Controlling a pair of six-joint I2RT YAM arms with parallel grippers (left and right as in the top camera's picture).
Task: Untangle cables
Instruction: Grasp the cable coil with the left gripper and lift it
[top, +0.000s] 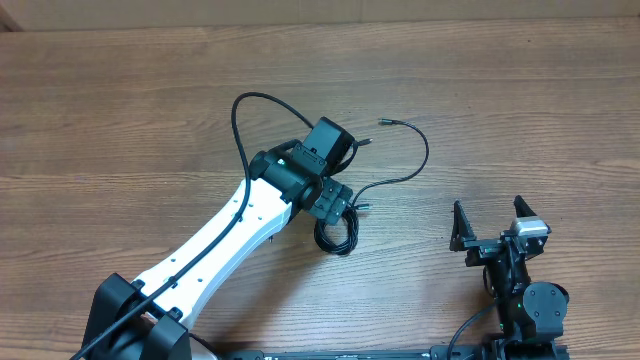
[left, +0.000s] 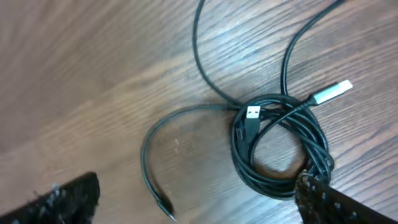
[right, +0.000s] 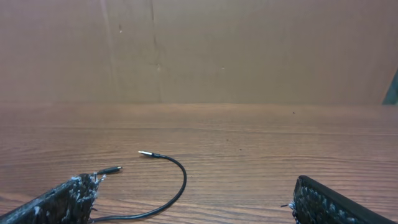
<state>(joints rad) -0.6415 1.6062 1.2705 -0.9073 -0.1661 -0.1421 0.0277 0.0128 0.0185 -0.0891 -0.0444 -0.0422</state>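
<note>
Two tools spread wide, empty. Left tool hovers over knotted thin black cables on brown wooden surface, likely choosing strand; right tool parked clear.

No text, label, brand, number or sign can be read anywhere: not on the cables, their plugs or the surface.

Wood-grain table, plain brown wall behind, soft even light
</note>
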